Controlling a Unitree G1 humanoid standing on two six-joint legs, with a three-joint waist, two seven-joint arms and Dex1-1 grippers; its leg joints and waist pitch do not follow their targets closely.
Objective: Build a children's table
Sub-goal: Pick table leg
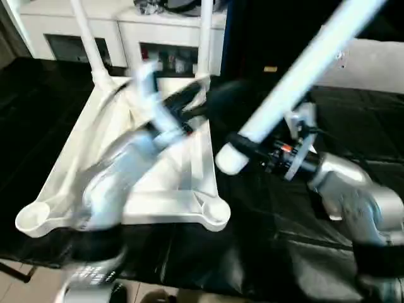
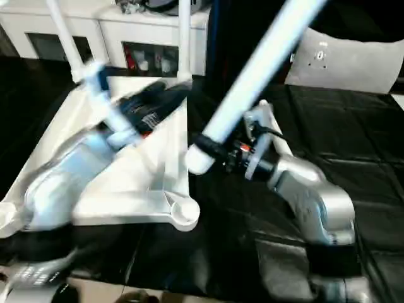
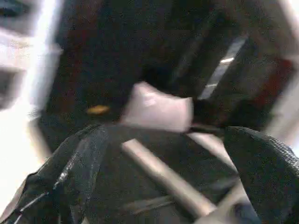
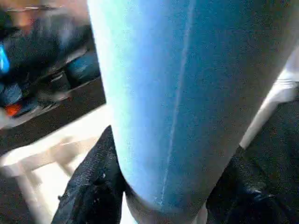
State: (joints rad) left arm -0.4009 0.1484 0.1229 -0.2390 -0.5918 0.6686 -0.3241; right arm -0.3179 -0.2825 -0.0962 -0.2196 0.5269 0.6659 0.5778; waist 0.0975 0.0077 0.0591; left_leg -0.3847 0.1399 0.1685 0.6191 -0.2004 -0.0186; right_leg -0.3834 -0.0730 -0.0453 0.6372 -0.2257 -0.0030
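Note:
The children's table top (image 1: pixel 165 203) lies upside down on the black cloth, ribbed underside up. Two white legs (image 1: pixel 88 44) (image 1: pixel 204 38) stand in its far corner sockets. The near sockets (image 1: pixel 214 213) (image 1: pixel 31 218) hold nothing. My left gripper (image 1: pixel 189 104) hovers over the far right part of the top, close to the far right leg, open, with its fingers (image 3: pixel 74 172) wide apart and nothing between them. My right gripper (image 1: pixel 252 148) is shut on a third leg (image 1: pixel 303 69), gripped near its lower end. That leg tilts up to the right, its end hanging just right of the top's right edge.
A white cabinet (image 1: pixel 145 31) with dark compartments stands behind the table. A pale cushion-like thing (image 2: pixel 347 63) lies at the back right. The black cloth (image 1: pixel 284 252) covers the work surface to the right, and its near edge runs along the picture's bottom.

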